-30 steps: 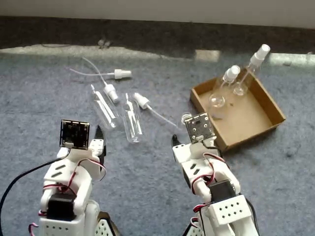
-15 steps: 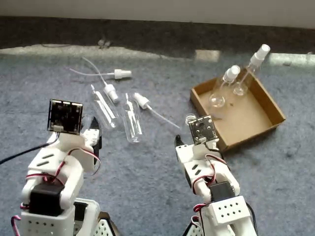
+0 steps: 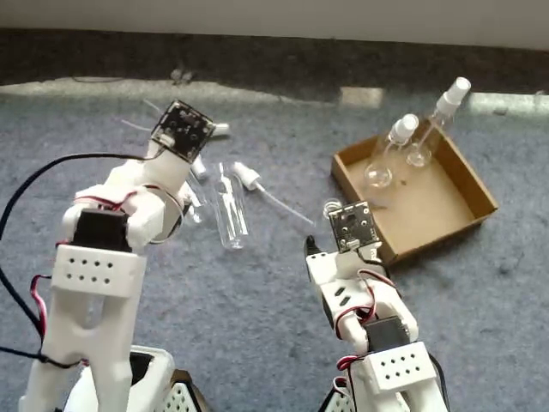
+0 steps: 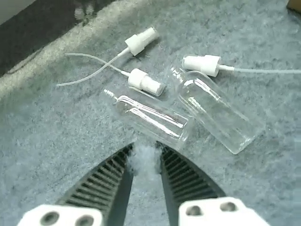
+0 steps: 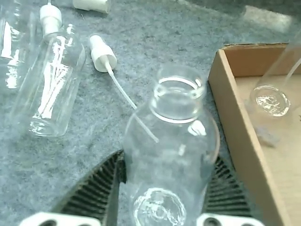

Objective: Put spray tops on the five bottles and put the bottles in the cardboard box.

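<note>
Right gripper (image 5: 165, 169): clamped around an uncapped clear bottle (image 5: 171, 136), held upright just outside the cardboard box (image 3: 437, 233), by the wall that faces the loose parts.

Left gripper (image 4: 145, 149): empty, fingers parted only by a narrow gap. It hangs well away from the box, tips just short of a lying bottle (image 4: 150, 117).

Loose parts: a second lying bottle (image 4: 216, 110) rests beside the first, on its box side. Three spray tops (image 4: 146, 81) with long dip tubes are scattered next to them, all well clear of the box.

In the box: two capped bottles (image 3: 390, 150) lean at the far wall.

Risk, left side: the gap looks narrower than the bottle. A descent like this would likely shove the round body and roll it farther from the box.

Risk, right side: the held bottle has no top yet. Placing it in the box now would skip a step.

Risk, capping: the thin tubes may bend or miss the neck.

Risk, box: a nudge to the near wall could tip the leaning pair.
</note>
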Robot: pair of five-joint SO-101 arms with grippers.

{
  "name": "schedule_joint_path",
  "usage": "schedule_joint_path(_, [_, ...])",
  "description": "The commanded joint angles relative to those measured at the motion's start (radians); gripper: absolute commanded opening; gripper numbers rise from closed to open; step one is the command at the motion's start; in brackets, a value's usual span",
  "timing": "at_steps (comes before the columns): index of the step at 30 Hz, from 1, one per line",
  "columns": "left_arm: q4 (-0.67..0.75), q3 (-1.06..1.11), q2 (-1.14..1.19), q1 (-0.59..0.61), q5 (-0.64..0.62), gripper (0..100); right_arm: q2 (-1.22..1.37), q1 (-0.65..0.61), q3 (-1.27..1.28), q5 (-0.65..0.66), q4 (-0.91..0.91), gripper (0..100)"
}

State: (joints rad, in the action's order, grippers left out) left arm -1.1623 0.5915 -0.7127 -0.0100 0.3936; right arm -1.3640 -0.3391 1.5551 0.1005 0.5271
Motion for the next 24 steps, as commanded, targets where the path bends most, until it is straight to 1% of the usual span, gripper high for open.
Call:
schedule_joint_path(1, [0.0,-0.062,0.074,-0.01,0.222,2,-0.024,0.013,-0.012,-0.009,-0.024,14.9])
schedule_joint_path(4, [-0.006,-0.059,0.087,-0.015,0.304,2,-0.024,0.013,-0.01,-0.009,-0.024,14.9])
schedule_joint_path(6, [0.002,-0.07,0.093,-0.019,0.313,2,-0.024,0.013,-0.01,-0.009,-0.024,14.9])
schedule_joint_path(7, [0.006,-0.081,0.094,-0.027,0.29,2,-0.024,0.013,-0.01,-0.009,-0.024,14.9])
schedule_joint_path(11, [0.006,-0.148,0.176,-0.077,0.126,2,-0.024,0.013,-0.01,-0.009,-0.024,14.9])
schedule_joint_path(17, [0.005,-0.348,0.47,-0.159,0.006,2,-0.024,0.013,-0.01,-0.009,-0.022,14.9])
schedule_joint_path(20, [-0.038,-0.475,0.622,-0.193,-0.097,2,-0.024,0.012,-0.01,-0.009,-0.022,14.9])
schedule_joint_path(24, [-0.14,-0.684,0.809,-0.24,-0.305,2,-0.024,0.008,-0.01,-0.009,-0.022,14.9])
